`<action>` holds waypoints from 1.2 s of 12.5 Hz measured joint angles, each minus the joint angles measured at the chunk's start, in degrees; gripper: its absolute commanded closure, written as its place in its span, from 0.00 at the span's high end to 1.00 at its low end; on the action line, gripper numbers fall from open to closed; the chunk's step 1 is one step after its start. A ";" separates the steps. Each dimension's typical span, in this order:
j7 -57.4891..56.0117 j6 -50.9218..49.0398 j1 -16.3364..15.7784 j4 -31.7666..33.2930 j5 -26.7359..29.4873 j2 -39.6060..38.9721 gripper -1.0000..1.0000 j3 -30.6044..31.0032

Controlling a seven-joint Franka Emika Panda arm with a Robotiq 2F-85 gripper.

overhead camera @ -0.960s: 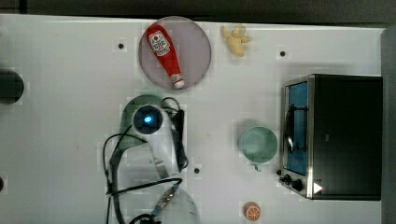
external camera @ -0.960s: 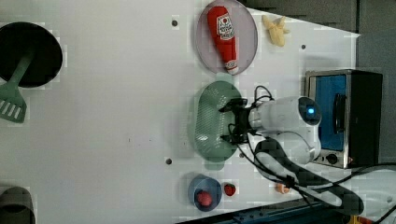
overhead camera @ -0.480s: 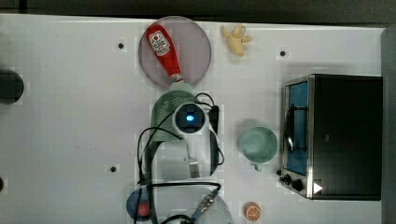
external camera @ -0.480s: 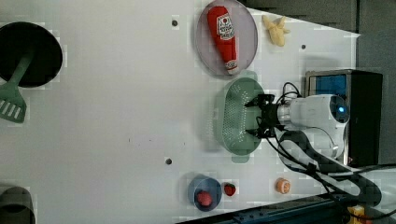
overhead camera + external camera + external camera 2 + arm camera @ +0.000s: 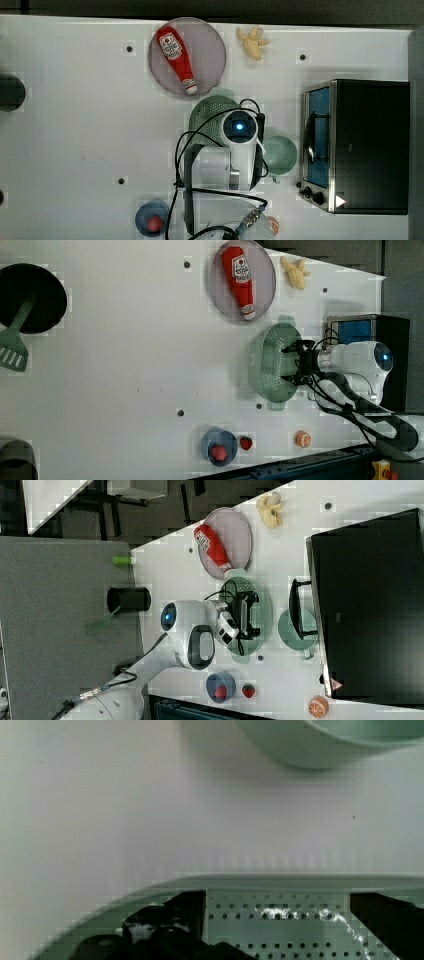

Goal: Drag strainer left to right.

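Gripper is sitting inside the strainer with its fingers spread wide, splayed out rather than pinching anything. My read: the fingers are pushing against the inner wall, so the arm is hooking the basin instead of gripping it, which makes sense for a drag over the table.

Taking the toaster oven as landmark: strainer is lying on the table near the oven's door side, with only the green mug between them. In the wrist view the strainer's rim is running across the frame with bare table beyond it and the mug further out, so the two are apart, not touching.

The plate with the ketchup bottle is lying just beyond the strainer's far end tab, further from the oven.

Judgement: drag is looking mostly done. Risk if it goes further: strainer bumping the mug toward the oven.
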State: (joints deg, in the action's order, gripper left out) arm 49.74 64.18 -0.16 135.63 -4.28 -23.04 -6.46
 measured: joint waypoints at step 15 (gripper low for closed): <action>-30.87 -28.93 -0.71 -4.59 0.22 22.16 1.00 1.15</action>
State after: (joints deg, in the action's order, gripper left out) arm 18.87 35.25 -0.87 131.04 -4.06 -0.88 -5.31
